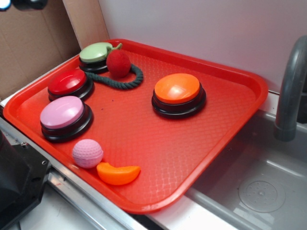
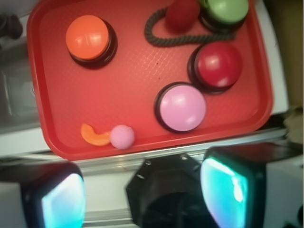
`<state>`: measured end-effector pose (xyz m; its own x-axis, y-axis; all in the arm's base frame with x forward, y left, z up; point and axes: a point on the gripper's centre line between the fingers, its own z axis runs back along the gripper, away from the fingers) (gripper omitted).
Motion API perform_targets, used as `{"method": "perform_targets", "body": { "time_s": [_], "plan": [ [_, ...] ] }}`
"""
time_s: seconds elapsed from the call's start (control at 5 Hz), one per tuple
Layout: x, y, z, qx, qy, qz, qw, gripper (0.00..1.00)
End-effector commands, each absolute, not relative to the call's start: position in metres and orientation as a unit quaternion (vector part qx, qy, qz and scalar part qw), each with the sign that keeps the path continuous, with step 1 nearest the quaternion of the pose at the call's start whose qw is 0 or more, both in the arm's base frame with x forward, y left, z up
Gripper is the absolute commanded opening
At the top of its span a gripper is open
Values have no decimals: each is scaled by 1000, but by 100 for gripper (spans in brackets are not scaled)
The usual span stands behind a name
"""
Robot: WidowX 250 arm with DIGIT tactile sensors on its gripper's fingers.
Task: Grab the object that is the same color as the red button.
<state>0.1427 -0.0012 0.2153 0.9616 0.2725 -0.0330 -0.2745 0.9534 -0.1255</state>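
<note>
While the gripper [image 2: 142, 190] hangs open and empty above the tray [image 2: 133, 102], the fuzzy red ball [image 1: 118, 63] lies ungrasped, approach pending.

A toy kitchen set-up in a lab: a grey sink basin [image 1: 261, 189] and faucet [image 1: 290, 91], a cardboard backdrop [image 1: 33, 43], well ahead of the jaws.

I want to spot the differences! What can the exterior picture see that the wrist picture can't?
Only the exterior view shows the grey faucet's curve; both show the grey sink basin beside the tray. Only the wrist view shows the gripper's two glowing fingers spread apart. Both show the red plastic tray, the fuzzy dark-red ball on its green rope loop, and the glossy red dome button.
</note>
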Motion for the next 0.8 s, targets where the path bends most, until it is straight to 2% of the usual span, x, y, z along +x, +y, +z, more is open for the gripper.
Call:
{"method": "perform_targets", "body": {
  "time_s": [0.0, 0.2, 0.4, 0.6],
  "plan": [
    [180, 19, 198, -66, 17, 301, 951, 100],
    [194, 25, 189, -56, -23, 374, 925, 100],
    [211, 31, 177, -17, -46, 449, 892, 100],
    [228, 38, 161, -5, -66, 484, 873, 100]
  ]
}}
